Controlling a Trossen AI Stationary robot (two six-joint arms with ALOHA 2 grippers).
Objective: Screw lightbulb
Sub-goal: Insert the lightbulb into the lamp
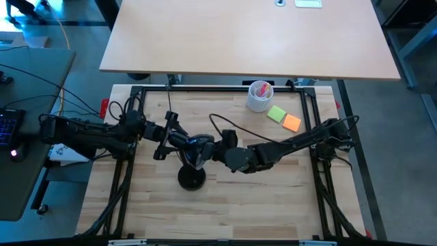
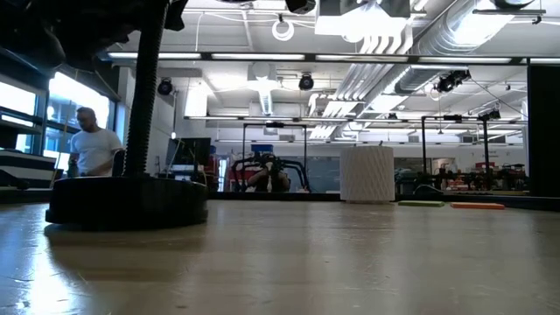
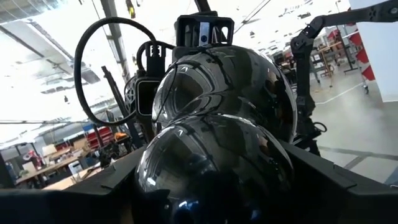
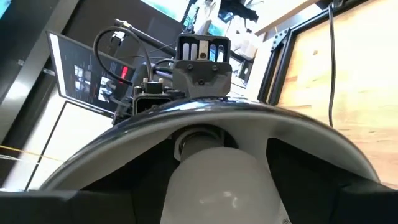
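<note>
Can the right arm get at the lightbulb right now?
Probably yes: the right wrist view shows the lightbulb between its dark fingers, already inside the lamp shade; nothing blocks it.

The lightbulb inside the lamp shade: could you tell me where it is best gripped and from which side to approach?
Grip the lightbulb on its rounded white globe, coming straight in through the shade's open mouth along the bulb's axis. The screw end already sits deep at the socket, so only the globe is exposed. The right tool appears to be there already, while the left tool steadies the shade from outside.
</note>
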